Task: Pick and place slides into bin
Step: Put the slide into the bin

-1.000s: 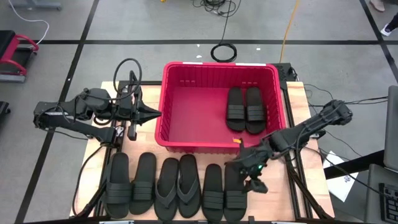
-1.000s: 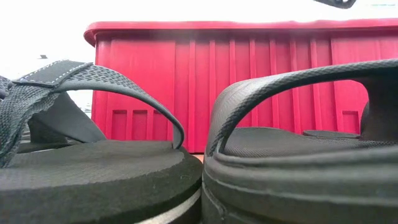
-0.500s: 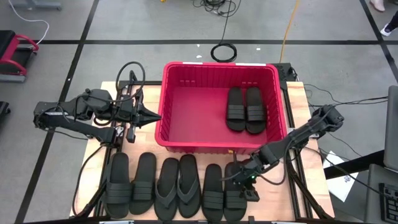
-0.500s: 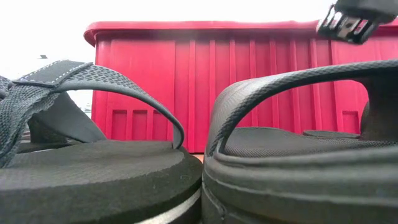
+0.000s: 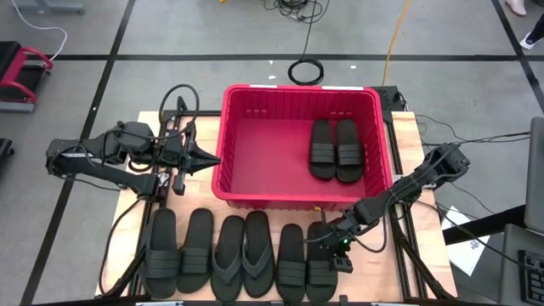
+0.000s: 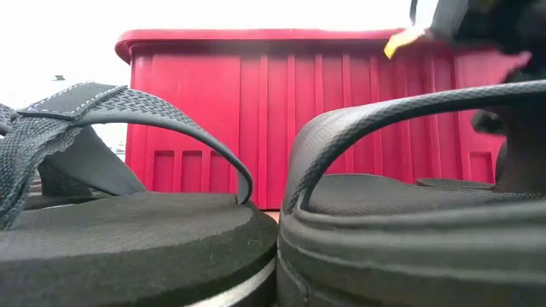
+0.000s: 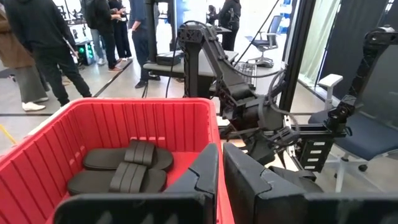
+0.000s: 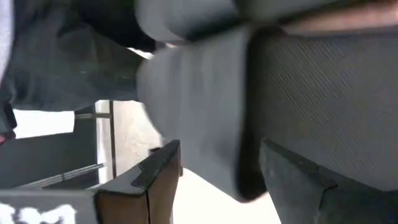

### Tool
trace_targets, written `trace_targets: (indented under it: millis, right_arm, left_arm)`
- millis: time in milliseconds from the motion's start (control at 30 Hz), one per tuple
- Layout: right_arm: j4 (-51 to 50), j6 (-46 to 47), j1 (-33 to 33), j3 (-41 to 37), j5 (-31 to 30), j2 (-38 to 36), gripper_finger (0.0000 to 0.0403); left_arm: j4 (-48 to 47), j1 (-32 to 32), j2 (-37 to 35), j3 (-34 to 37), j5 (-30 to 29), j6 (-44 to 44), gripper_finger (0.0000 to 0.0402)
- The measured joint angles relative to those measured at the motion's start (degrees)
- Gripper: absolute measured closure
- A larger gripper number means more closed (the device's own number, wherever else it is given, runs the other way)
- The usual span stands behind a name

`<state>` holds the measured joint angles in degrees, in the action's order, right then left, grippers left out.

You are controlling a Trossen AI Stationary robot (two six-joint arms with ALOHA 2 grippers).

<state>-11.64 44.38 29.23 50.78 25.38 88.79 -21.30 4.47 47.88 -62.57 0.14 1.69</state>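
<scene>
A: Right gripper [image 5: 338,252] is down on the rightmost slide [image 5: 320,255] in the near row, jaws apart around its edge. Left gripper [image 5: 212,156] waits shut beside the bin [image 5: 228,119].

B: Two slides [image 5: 336,149] are binned. Risk: a shallow bite slips, or nudges the neighbouring slide [image 5: 291,257].
</scene>
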Motion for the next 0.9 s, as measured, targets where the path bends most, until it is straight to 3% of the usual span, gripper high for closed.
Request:
trace_targets:
  millis: [333,533,900]
  right_arm:
    - [10.77,2.11,0.51,-4.89,0.23,-0.08,0.0193]
    - [11.24,1.59,0.59,-4.98,0.11,0.03,0.0193]
    - [21.13,4.93,2.57,-4.98,3.48,8.3,0.0195]
  left_arm:
    - [-0.08,0.0,0.0,0.0,-0.13,-0.31,0.0376]
    - [-0.11,0.0,0.0,0.0,-0.15,-0.44,0.0376]
    - [-1.25,0.0,0.0,0.0,-0.17,-0.88,0.0376]
